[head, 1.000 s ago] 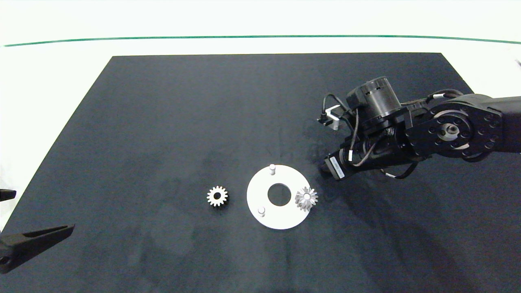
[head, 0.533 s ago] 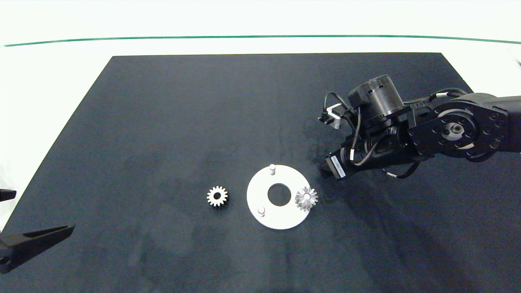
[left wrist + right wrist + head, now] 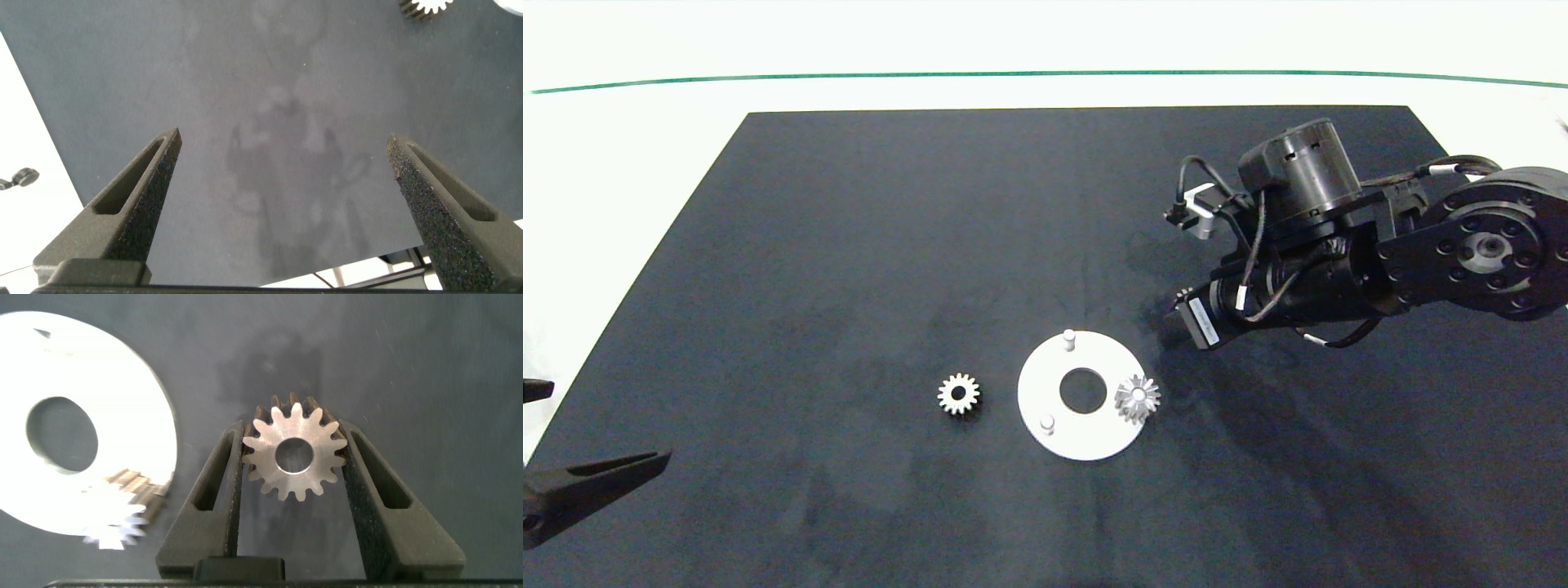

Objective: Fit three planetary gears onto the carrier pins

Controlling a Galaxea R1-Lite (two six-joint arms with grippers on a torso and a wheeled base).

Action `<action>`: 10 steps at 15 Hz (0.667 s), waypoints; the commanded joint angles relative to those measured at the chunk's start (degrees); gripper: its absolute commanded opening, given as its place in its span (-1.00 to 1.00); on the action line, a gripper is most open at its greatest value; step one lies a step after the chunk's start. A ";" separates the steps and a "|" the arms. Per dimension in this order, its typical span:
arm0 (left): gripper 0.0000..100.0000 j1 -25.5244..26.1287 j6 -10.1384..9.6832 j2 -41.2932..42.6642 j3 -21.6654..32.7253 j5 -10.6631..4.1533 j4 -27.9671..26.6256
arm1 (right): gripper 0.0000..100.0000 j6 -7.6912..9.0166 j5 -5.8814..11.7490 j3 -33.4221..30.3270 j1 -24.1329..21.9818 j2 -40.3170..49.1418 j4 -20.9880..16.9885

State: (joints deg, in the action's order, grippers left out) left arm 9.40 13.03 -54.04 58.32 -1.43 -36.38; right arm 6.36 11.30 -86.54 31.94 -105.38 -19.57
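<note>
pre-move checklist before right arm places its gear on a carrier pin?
1. Gear held: ok. The right gripper is shut on a gear, teeth between both fingers.
2. Free pins: ok. The far pin and near pin on the white disc are bare.
3. Third pin: ok. A seated gear is on it.
4. Bore lined up over a pin: not ok. The held gear is off to the disc's side.
5. Left gripper: ok. Open, parked at the mat's edge.
6. Loose gear: ok. It lies on the mat beside the disc.
</note>
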 commanded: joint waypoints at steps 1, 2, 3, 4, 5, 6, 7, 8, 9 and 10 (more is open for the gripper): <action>1.00 0.01 0.06 0.08 0.04 -0.07 -0.27 | -1.00 0.14 0.13 -0.38 1.46 0.17 1.72; 1.00 0.01 0.06 0.25 0.04 -0.07 -0.19 | -1.00 0.23 0.13 -0.47 2.16 -0.01 3.04; 1.00 0.01 0.06 0.34 0.04 0.02 -0.19 | -1.00 0.23 0.04 -0.56 2.51 -0.27 4.45; 1.00 0.01 0.06 0.34 0.04 0.02 -0.27 | -1.00 0.23 0.04 -0.73 2.60 -0.36 5.15; 1.00 0.01 0.06 0.43 0.04 -0.07 -0.19 | -1.00 0.14 0.04 -1.79 3.22 -0.97 6.56; 1.00 0.01 0.06 0.34 0.04 -0.07 -0.19 | -1.00 0.14 0.04 -3.20 3.57 -1.76 6.56; 1.00 0.01 0.06 0.34 0.04 -0.07 -0.27 | -1.00 0.14 0.04 -4.60 3.83 -2.29 6.29; 1.00 0.01 0.06 0.34 0.04 -0.07 -0.27 | -1.00 0.14 0.13 -6.10 4.36 -2.91 6.03; 1.00 0.01 0.06 0.34 0.04 -0.07 -0.27 | -1.00 0.23 0.13 -8.12 4.89 -3.52 5.15; 1.00 0.01 0.06 0.34 0.04 -0.07 -0.27 | -1.00 0.23 0.13 -10.67 5.33 -4.22 3.13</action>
State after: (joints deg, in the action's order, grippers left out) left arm 9.40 13.01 -53.71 58.37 -1.45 -36.44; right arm 6.50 11.33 -94.76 36.57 -108.11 -15.57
